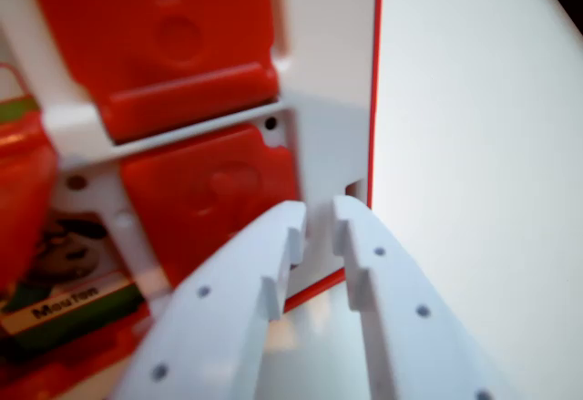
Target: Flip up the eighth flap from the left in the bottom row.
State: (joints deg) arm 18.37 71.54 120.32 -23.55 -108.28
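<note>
Red plastic fills most of the wrist view: a game board (328, 81) with a white frame and red edging lies on a pale bench (474, 145), and its flaps sit in rows inside the frame. The lowest flap at the board's end (214, 204) lies flat and closed, its red back facing up, just beyond the pincer tips. Above it in the picture another red flap (155, 35) is also down, with a raised ridge along its near edge. A white bar of the frame runs between the two.

The white pincer (317, 222) reaches in from the bottom of the view, its two toothed fingers set a narrow gap apart and holding nothing. Its tips hover over the white frame strip beside the closed flap, close to the board's red-edged corner; whether they touch the frame cannot be told from this angle. The finger on the wrist view's left (273, 254) overlaps the flap's lower corner.

On the wrist view's left, a flap stands open and shows a picture card (68, 272) with a cartoon figure and a name strip, blurred.
</note>
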